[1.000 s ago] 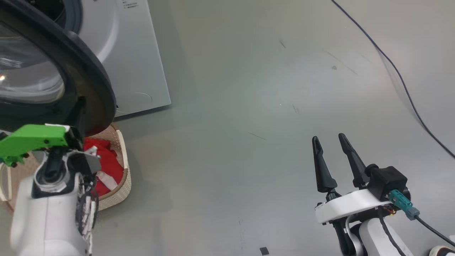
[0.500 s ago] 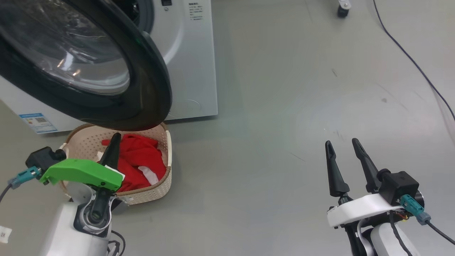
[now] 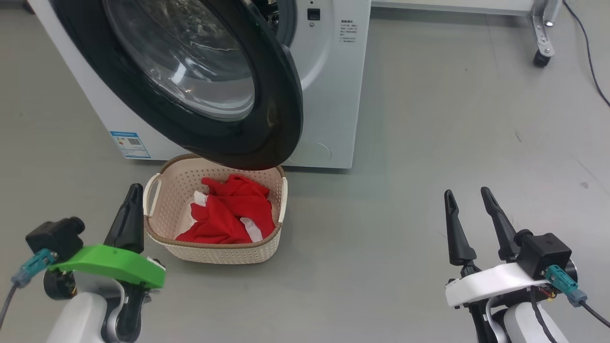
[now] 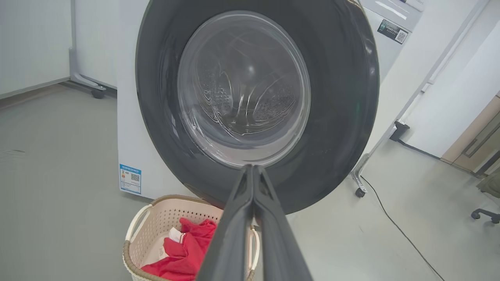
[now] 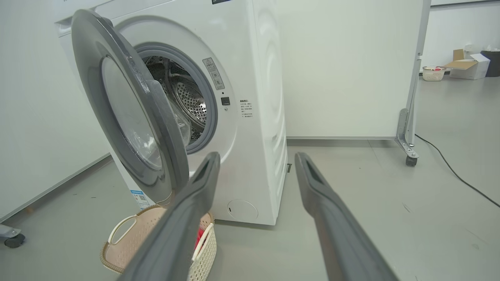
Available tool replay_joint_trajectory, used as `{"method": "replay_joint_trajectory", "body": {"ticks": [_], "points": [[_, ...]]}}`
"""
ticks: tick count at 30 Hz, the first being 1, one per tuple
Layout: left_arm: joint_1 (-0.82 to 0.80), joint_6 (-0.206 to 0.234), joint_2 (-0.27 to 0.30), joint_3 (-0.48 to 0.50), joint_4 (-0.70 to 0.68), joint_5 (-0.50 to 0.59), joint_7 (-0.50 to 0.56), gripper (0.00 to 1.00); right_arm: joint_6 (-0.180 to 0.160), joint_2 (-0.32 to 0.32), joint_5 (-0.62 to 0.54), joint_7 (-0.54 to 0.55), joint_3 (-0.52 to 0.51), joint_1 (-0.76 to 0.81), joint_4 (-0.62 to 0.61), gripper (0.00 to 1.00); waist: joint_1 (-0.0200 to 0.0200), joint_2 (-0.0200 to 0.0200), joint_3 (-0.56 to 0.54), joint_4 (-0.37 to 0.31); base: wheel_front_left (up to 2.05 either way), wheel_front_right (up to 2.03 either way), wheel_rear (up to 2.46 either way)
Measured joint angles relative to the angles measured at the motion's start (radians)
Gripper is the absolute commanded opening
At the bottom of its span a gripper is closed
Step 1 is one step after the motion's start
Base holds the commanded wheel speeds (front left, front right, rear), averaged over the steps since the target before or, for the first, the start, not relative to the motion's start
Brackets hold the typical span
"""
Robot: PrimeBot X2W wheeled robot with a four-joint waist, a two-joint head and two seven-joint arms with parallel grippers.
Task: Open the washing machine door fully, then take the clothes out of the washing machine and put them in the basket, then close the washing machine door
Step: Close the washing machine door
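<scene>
The left tool (image 3: 135, 191), pinched shut and empty, has pulled back to just left of the basket (image 3: 214, 250), where the clothes (image 3: 228, 212) lie heaped. The right tool (image 3: 466, 192), spread wide, waits well right of it. Above the basket, the washing machine door (image 3: 274, 119) stands open: closing apparently remains.

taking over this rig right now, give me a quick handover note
Left claw: shut, holding nothing, raised clear of the basket.
Right claw: open, holding nothing, over the floor off to the right.
Red clothes: lying in the basket, in front of the washing machine.
Washing machine door: swung open, hanging over the basket's back edge.
Done: door opened, clothes in basket; the visible part of the drum shows no fabric.
Left: close the door.
</scene>
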Motion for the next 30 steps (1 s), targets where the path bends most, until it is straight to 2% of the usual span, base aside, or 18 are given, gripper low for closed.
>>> {"method": "replay_joint_trajectory", "body": {"ticks": [4, 8, 19, 21, 22, 25, 30], "points": [[0.040, 0.000, 0.012, -0.014, -0.011, 0.055, -0.060, 0.00, 0.000, 0.000, -0.001, 0.000, 0.003, 0.008, -0.005, 1.00, 0.0000, 0.0000, -0.008, 0.037, 0.00, 0.00, 0.00], [0.080, 0.000, 0.030, -0.025, -0.018, 0.117, -0.071, 0.00, 0.003, 0.000, -0.003, 0.000, 0.012, 0.011, -0.004, 1.00, 0.0000, 0.0000, -0.014, 0.059, 0.00, 0.00, 0.00], [0.141, 0.041, 0.042, -0.023, -0.052, 0.239, -0.081, 0.00, 0.009, 0.000, -0.008, 0.000, 0.016, 0.011, -0.004, 1.00, 0.0000, 0.0000, -0.018, 0.067, 0.00, 0.00, 0.00], [0.149, 0.054, 0.039, -0.019, -0.060, 0.261, -0.081, 0.50, 0.009, 0.000, -0.008, 0.000, 0.016, 0.013, -0.004, 1.00, 0.0000, 0.0000, -0.017, 0.068, 0.00, 0.00, 0.00], [0.151, 0.055, 0.038, -0.019, -0.066, 0.269, -0.081, 1.00, 0.009, 0.000, -0.008, 0.000, 0.016, 0.013, -0.004, 1.00, 0.0000, 0.0000, -0.017, 0.068, 0.00, 0.00, 0.00], [0.155, 0.072, 0.025, -0.009, -0.106, 0.320, -0.081, 1.00, 0.009, 0.001, -0.008, 0.000, 0.017, 0.015, -0.004, 1.00, 0.0000, 0.0000, -0.016, 0.073, 0.00, 0.00, 0.00], [0.159, 0.072, 0.011, 0.007, -0.138, 0.341, -0.081, 1.00, 0.009, 0.001, -0.008, 0.000, 0.019, 0.015, -0.004, 1.00, 0.0000, 0.0000, -0.016, 0.078, 0.00, 0.00, 0.00]]}}
